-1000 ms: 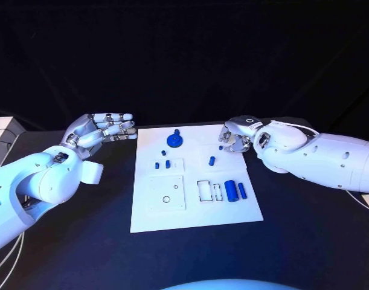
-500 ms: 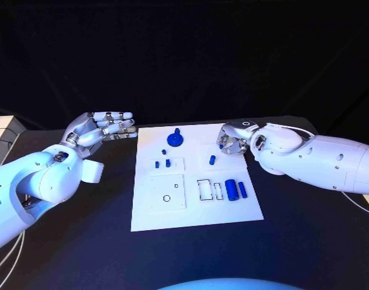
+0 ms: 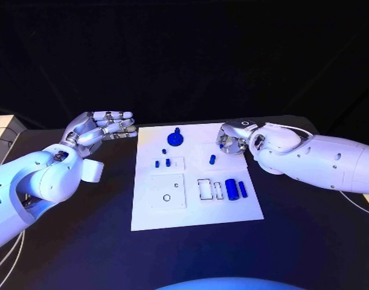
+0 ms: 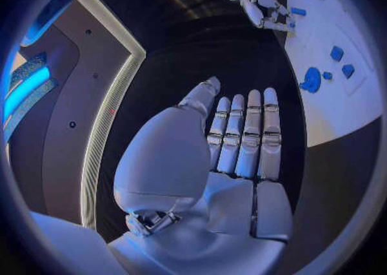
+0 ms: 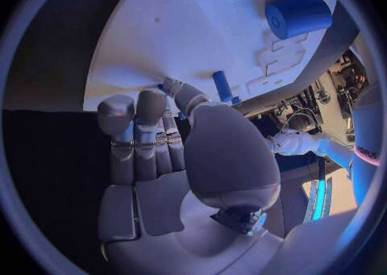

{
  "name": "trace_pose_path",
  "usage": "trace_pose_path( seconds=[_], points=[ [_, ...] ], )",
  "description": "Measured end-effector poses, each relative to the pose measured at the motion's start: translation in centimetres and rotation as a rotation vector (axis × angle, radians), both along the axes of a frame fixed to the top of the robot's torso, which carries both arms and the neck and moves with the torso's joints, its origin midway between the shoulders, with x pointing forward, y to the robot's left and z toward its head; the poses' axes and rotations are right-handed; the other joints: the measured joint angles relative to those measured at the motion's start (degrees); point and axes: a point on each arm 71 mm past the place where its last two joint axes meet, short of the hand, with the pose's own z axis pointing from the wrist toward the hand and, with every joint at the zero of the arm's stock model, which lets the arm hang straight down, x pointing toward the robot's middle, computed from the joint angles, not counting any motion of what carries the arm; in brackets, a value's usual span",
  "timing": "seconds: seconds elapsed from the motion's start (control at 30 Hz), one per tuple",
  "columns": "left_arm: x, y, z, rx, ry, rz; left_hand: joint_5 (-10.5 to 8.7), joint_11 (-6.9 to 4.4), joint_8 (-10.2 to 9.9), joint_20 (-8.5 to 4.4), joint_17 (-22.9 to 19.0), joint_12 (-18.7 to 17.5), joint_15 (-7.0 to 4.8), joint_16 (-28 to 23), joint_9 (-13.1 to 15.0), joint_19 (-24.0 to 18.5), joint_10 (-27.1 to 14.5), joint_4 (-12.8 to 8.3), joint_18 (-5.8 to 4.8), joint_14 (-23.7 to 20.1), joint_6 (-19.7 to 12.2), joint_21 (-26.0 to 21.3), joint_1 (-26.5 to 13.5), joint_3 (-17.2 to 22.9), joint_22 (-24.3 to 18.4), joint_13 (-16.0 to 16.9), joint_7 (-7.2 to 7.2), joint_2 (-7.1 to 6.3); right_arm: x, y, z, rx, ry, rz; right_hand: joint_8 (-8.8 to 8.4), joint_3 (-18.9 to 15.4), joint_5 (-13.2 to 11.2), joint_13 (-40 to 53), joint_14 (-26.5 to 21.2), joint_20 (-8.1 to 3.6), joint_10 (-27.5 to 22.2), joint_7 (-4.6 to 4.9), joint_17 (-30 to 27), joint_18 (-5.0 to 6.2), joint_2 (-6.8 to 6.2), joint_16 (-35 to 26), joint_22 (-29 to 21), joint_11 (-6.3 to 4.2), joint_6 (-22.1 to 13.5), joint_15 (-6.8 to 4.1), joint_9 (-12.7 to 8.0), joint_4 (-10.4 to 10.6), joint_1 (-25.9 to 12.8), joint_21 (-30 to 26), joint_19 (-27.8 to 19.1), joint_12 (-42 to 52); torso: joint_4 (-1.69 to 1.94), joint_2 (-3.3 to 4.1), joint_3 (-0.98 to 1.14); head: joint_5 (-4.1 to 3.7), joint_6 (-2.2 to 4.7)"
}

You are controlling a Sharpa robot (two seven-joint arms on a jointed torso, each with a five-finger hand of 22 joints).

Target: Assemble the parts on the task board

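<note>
- The right hand [image 3: 233, 138] hangs over the far right corner of the task board [image 3: 195, 214], at about one o'clock from the board's middle. In the right wrist view its fingers [image 5: 134, 126] are curled in towards the thumb with a small blue peg between them; the fingertips sit close above the white surface, though contact cannot be judged.
- Just beside that hand, towards the board's middle, a small blue peg [image 3: 212, 160] lies on the board.
- The left hand [image 3: 99, 128] is off the board, over the black table [image 3: 80, 241] at about ten o'clock from the board's middle. Its fingers [image 4: 247, 133] lie straight and side by side, thumb apart, holding nothing (flat palm plain in the left wrist view).
- A round blue part with a small knob [image 3: 174, 139] rests at twelve o'clock on the board, between the two hands.
- Two small blue pieces [image 3: 162, 163] sit on a square plate just below it, at about eleven o'clock.
- A larger square plate with a ring-shaped hole [image 3: 166, 192] lies at about eight o'clock.
- At about four o'clock a thick blue cylinder [image 3: 231, 189] lies beside a thinner blue rod [image 3: 243, 190], next to two outlined slots [image 3: 209, 190].
</note>
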Motion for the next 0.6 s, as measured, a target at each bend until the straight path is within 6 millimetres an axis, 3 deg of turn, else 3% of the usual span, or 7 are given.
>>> trace_pose_path(
  seconds=[0.33,0.6],
  points=[
    [0.0,0.03,-0.01,0.001,0.0,0.003,0.0,0.0,0.0,0.0,0.0,0.0,0.0,0.0,0.0,0.0,0.0,-0.15,0.01,0.0,0.0,0.0,0.0,0.15,-0.27,0.0,0.0,0.0,0.26,0.23,-0.18,-0.006,0.007,-0.015,0.0,1.15,0.02,-0.04,-0.2,-0.09,0.31,-0.23,-0.09,-0.02,0.84,0.25,2.1,-0.29,1.44,-0.21,0.31,-0.08,-0.35,-1.36,0.51,0.0,0.05,-0.05,-0.04,-0.04,-0.29],
    [0.0,0.07,-0.01,0.002,0.0,0.005,0.0,0.0,0.0,-0.2,-0.01,0.0,0.0,0.0,0.0,0.2,0.0,-0.31,0.0,0.0,0.0,0.0,0.0,0.31,-0.35,0.0,-0.01,0.0,0.32,0.37,-0.17,-0.012,0.013,-0.019,-0.36,1.84,-0.02,-0.07,-0.33,-0.25,1.67,-0.62,-0.16,-0.12,2.23,0.23,3.54,-0.7,2.85,-0.34,0.5,-0.77,0.13,-2.02,0.82,-0.01,0.0,-0.05,-0.04,0.11,-0.43]
  ],
)
